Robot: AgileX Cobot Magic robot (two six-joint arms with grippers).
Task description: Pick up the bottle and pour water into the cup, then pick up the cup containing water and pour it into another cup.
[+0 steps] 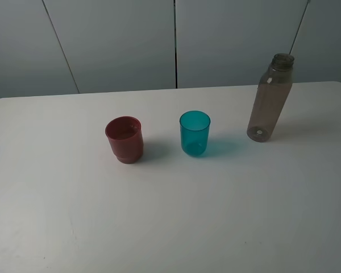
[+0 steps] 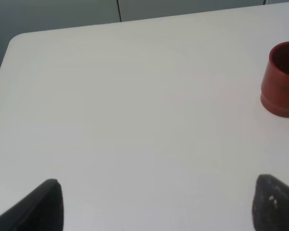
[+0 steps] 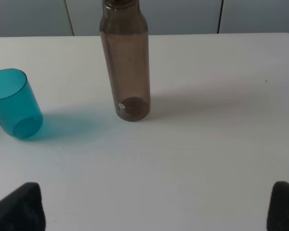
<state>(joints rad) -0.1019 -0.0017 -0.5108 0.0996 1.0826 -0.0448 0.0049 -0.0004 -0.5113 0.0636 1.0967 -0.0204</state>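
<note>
from the left of the white counter (image 1: 170, 227) i see the dark red cup (image 1: 124, 139), then the teal tumbler (image 1: 195, 133), then the smoky bottle (image 1: 270, 97) far right, all upright and well apart. my left gripper (image 2: 154, 204) has its fingers (image 2: 43, 207) spread wide over bare counter, with the red cup off to one side ahead of it. my right gripper (image 3: 156, 207) also stands wide and holds nothing; the bottle stands ahead of it, roughly between the fingers' line, long axis vertical, capless neck up. the right arm is clearly nearer, so i judge a straight advance to the bottle's body comes first.
</note>
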